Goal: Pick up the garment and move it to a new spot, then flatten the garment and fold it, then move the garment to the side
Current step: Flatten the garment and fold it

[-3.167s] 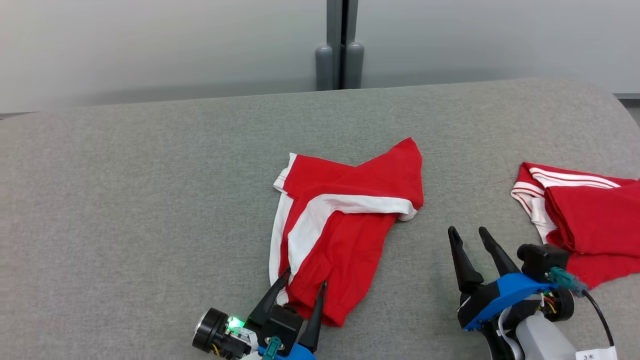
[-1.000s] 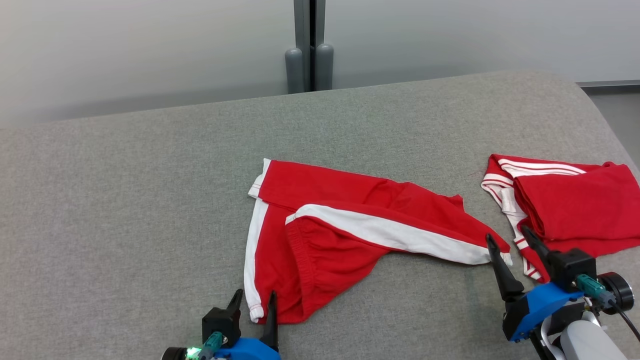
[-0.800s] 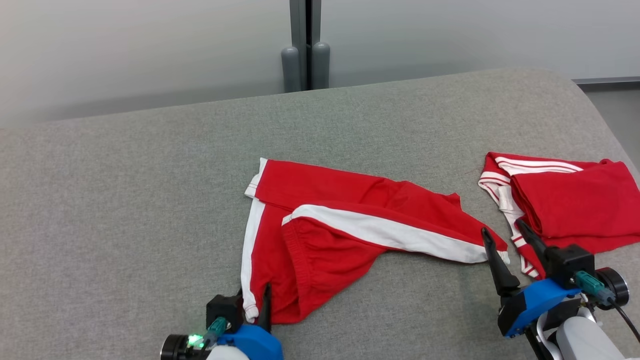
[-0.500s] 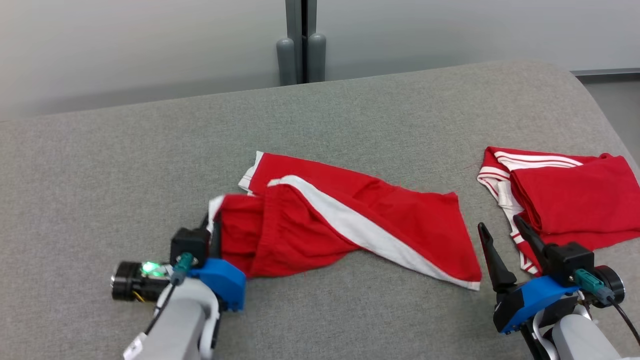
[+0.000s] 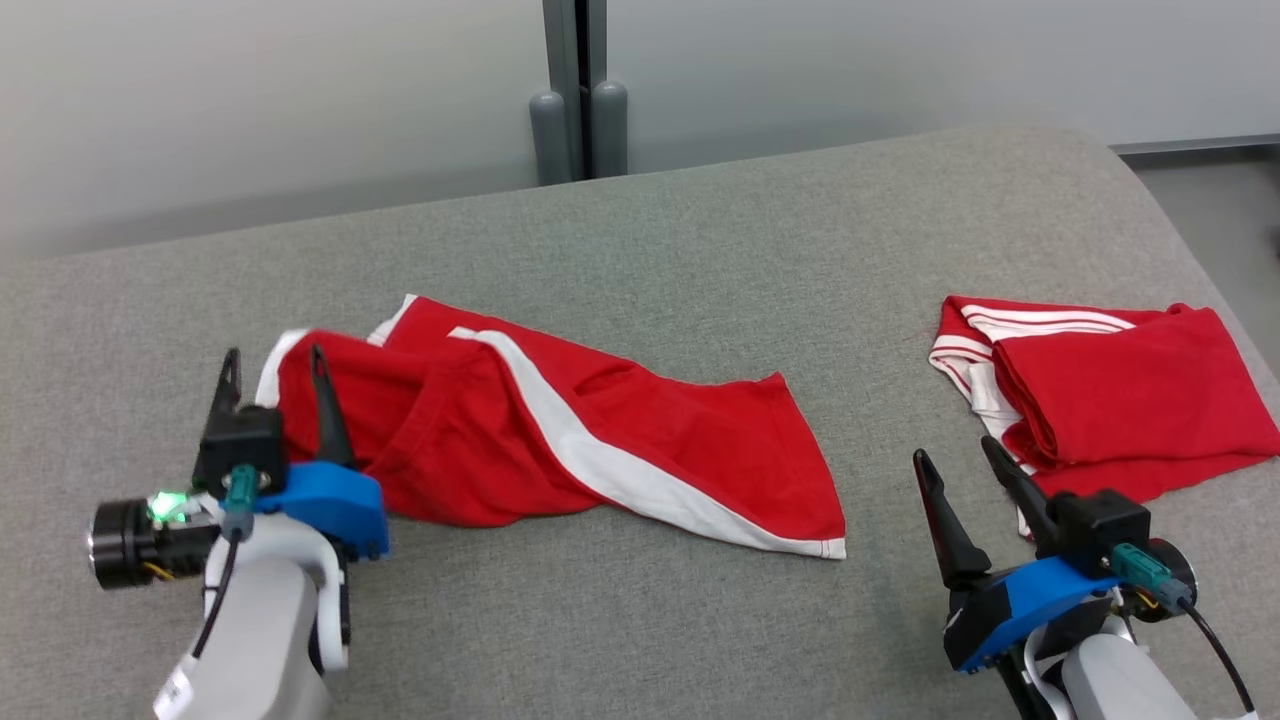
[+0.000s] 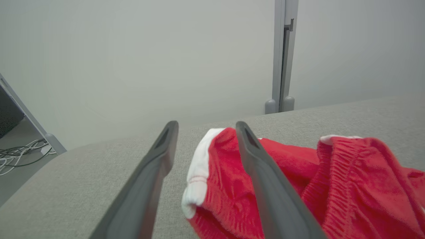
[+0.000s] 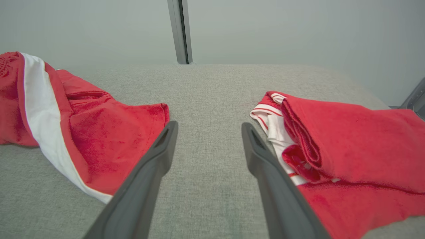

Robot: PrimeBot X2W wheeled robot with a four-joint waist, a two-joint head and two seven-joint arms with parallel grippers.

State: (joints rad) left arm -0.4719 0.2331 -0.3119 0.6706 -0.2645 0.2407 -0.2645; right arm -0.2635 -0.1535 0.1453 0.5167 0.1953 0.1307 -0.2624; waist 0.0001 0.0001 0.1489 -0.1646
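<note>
Shorts-like red garment [image 5: 600, 440] with a broad white stripe lies crumpled on the left-centre of the grey padded surface [image 5: 700, 230], its waistband end bunched toward the robot's left and one leg spread out flat toward the middle, the hem ending in a thin white edge. At the bunched end the left gripper [image 5: 275, 360] stands with its two dark fingers spread apart. In the left wrist view the garment's [image 6: 348, 172] white-trimmed corner sits in the gap between them, nearer the right-hand finger, and nothing is pinched; whether the cloth touches that finger I cannot tell. The left gripper [image 6: 206, 124] points toward the far wall. Well apart on the right, the right gripper [image 5: 953, 452] hovers with its fingers wide and empty, over bare surface between the garment's hem and a second red garment [image 5: 1120, 400], which lies folded near the surface's right edge with white stripes showing at its left side. Beyond the surface, a grey post [image 5: 570, 90] rises against the pale wall.
</note>
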